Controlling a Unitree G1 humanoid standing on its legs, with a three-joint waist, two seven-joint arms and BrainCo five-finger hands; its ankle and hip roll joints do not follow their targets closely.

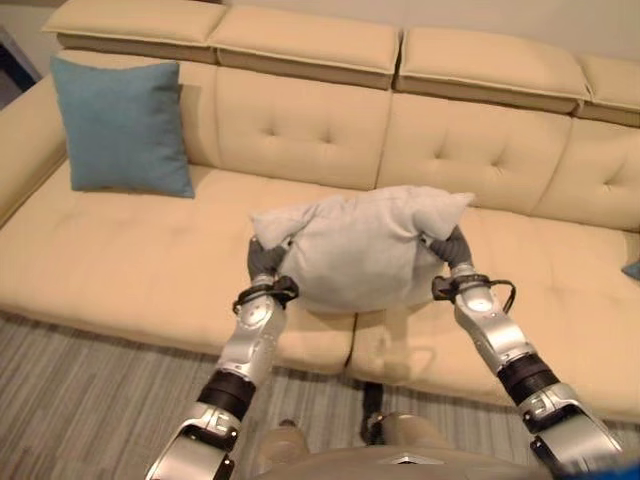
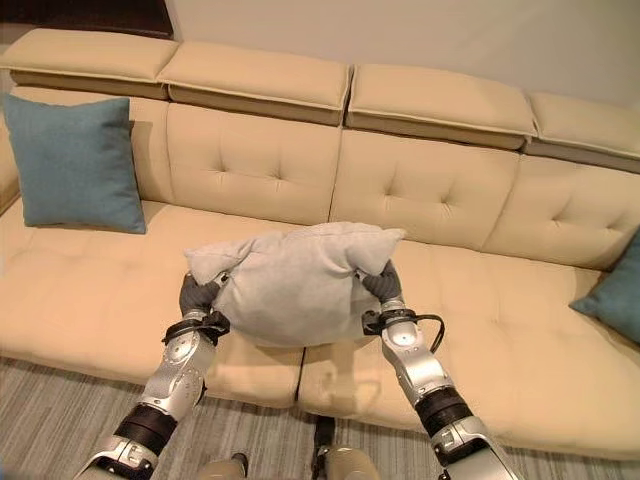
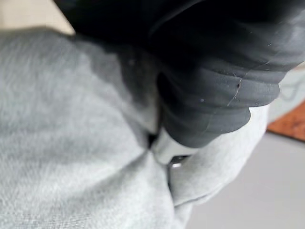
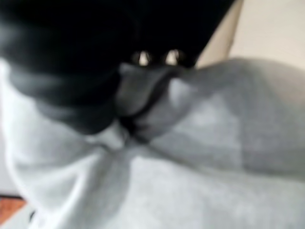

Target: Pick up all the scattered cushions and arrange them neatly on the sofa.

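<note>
Right eye view shows a second teal cushion (image 2: 612,292) at right edge; left eye view crops it. Grey cushion (image 1: 365,248), frame centre above sofa (image 1: 130,260), held between left hand (image 1: 264,258) and right hand (image 1: 449,246); both pinch its fabric in wrist views. Teal cushion (image 1: 122,125) upper left.

Striped grey carpet (image 1: 90,385) runs along the front edge of the seating. Pale wall (image 2: 420,40) behind. Dark panel (image 2: 85,15) at upper left corner.
</note>
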